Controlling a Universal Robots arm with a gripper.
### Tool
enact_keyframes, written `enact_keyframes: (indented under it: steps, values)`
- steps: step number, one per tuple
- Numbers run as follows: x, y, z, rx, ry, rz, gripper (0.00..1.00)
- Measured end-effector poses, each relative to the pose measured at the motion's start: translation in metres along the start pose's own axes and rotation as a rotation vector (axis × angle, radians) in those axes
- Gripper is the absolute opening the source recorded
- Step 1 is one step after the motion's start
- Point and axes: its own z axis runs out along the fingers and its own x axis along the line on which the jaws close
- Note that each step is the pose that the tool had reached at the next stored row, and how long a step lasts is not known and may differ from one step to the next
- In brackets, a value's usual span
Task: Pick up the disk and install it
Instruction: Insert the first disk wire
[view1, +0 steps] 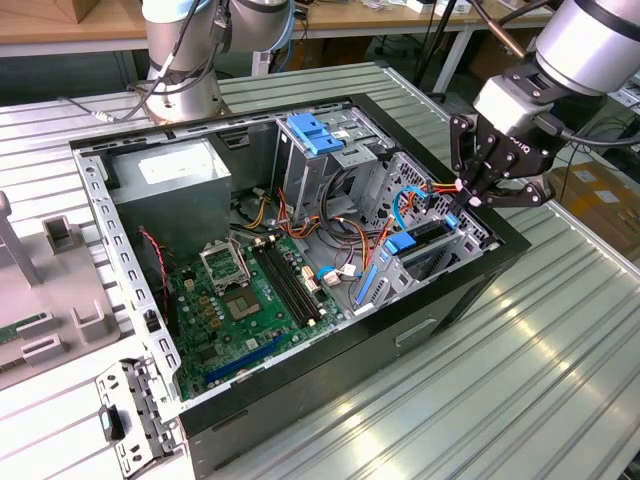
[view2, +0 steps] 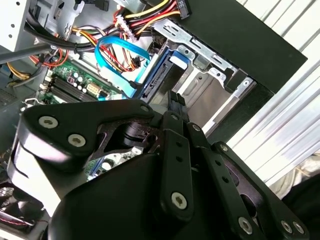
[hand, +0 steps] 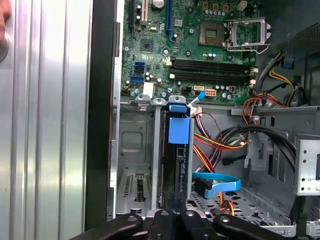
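Disk (hand: 175, 165) stood on edge inside bay (hand: 131, 150), blue rails in the slot, prob. nearly seated. Gripper (view1: 470, 193) hung just above bay, jaws narrow, tips approx. together at disk's outer end; couldn't tell if pinching or only pressing. Doing it well meant pushing straight along bay, no tilt, light force till it latched, & staying off SATA cable (hand: 220, 181) beside bay.

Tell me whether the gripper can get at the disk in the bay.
Likely yes: the gripper is right over the disk, which stands on edge in the bay, and the cables lie off to its side, not across it.
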Motion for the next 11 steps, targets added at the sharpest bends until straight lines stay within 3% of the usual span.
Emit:
enact_keyframes:
  steps: [5, 11]
  values:
    - [0.0, 0.0, 0.0001, -0.0052, -0.0005, -0.054, 0.11]
    - [0.0, 0.0, 0.0001, -0.0071, -0.0006, -0.072, 0.11]
